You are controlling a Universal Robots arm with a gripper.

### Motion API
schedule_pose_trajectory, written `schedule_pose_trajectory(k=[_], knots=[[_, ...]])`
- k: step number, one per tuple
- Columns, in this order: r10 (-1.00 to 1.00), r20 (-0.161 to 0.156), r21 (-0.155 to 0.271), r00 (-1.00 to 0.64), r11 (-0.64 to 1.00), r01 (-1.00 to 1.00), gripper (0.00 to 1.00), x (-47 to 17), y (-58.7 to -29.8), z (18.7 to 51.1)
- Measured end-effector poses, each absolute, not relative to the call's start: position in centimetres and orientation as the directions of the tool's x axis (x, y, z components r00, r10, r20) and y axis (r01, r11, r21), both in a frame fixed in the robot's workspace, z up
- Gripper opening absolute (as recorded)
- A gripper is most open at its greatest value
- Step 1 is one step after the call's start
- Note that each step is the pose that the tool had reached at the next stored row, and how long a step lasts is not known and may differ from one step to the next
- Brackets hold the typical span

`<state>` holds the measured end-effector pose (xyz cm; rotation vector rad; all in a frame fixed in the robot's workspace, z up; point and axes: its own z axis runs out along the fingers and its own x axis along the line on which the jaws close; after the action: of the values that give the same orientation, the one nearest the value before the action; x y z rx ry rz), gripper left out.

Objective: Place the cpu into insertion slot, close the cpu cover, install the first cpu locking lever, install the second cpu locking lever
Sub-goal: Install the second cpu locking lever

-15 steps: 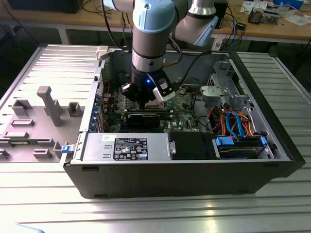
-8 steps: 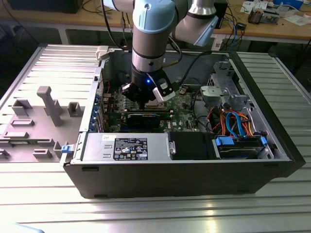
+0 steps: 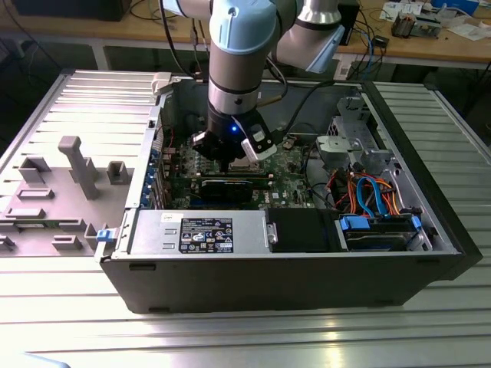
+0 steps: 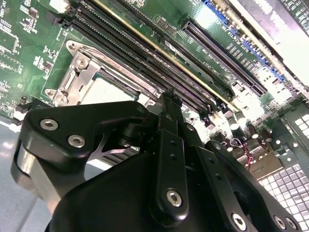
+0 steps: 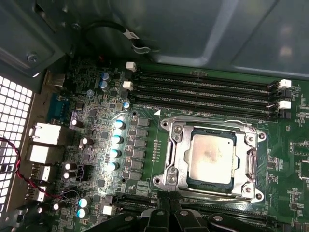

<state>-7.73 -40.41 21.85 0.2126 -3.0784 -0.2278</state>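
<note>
Jaws (image 5: 166, 203) at cpu cover (image 5: 176, 159) edge (cpu (image 5: 211, 157) seated).

Memory slots (image 5: 203, 94) just beside cpu cover (image 5: 210, 159)

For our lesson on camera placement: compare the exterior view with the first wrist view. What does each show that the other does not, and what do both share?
Exterior view alone: the whole computer case, the arm reaching into it, the blue and orange cables, and a grey fixture at that view's left.

First wrist view alone: the cpu lying in the insertion slot, framed by the cpu cover, and the long black memory slots.

Both: the green motherboard and the gripper above it.
</note>
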Motion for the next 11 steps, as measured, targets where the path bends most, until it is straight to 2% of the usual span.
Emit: schedule_pose_trajectory(k=[11], knots=[[-0.140, 0.037, 0.151, -0.989, 0.980, -0.133, 0.11, -7.74, -41.00, 21.85]])
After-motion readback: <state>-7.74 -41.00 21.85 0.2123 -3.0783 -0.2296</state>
